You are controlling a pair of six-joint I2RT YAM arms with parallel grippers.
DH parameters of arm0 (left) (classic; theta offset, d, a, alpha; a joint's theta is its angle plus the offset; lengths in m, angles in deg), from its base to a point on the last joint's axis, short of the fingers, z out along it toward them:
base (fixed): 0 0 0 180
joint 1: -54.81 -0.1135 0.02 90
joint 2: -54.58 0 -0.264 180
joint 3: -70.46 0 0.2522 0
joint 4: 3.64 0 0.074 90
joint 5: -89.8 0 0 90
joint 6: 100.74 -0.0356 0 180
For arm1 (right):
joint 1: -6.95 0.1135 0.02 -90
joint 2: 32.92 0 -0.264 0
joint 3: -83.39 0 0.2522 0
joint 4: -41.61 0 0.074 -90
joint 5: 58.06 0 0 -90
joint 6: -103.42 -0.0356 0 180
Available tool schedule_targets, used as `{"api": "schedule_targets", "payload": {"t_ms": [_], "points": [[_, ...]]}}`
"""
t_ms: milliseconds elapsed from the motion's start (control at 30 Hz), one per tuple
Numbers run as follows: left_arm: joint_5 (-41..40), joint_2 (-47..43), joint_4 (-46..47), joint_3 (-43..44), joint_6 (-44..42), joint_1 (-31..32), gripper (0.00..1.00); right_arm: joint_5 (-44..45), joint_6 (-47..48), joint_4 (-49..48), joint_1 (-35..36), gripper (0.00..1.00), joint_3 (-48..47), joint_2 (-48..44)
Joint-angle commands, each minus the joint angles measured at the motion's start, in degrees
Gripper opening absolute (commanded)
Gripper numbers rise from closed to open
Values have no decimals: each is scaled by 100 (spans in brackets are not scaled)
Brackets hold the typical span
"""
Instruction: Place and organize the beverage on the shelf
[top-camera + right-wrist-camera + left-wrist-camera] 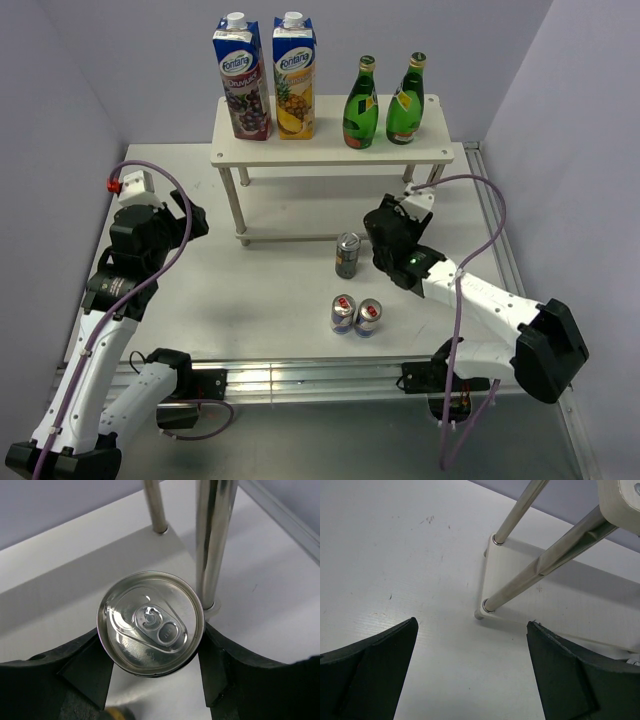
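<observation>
My right gripper [388, 228] is shut on a dark/silver can [151, 623], seen from above in the right wrist view [150, 630], beside a front leg [212, 540] of the white shelf [330, 152]; the can is hidden in the top view. A second dark can [347, 254] stands on the table in front of the shelf. Two slim blue-and-silver cans [343, 313] [368, 316] stand nearer. Two green bottles [361, 105] [405, 100] stand on the top board at the right. My left gripper [188, 220] is open and empty over the table [472, 625], near the lower board's [560, 600] left front corner.
Two tall juice cartons [243, 80] [294, 75] stand on the top board's left half. The shelf's legs [540, 565] rise close ahead of my left gripper. A metal rail [300, 375] runs along the table's near edge, and walls close in at the left, right and back.
</observation>
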State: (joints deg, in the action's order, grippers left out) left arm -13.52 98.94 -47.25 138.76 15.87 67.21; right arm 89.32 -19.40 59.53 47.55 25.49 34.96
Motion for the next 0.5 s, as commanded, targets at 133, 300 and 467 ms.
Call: {"api": "schedule_targets", "payload": {"t_ms": [133, 300, 467], "points": [[75, 3, 111, 30, -77, -36, 97, -227, 487, -1189, -825, 0, -745, 419], [67, 20, 111, 39, -77, -36, 97, -518, 390, -1392, -1106, 0, -745, 691], [67, 55, 111, 39, -77, -36, 97, -614, 250, -1532, -1186, 0, -684, 911]]}}
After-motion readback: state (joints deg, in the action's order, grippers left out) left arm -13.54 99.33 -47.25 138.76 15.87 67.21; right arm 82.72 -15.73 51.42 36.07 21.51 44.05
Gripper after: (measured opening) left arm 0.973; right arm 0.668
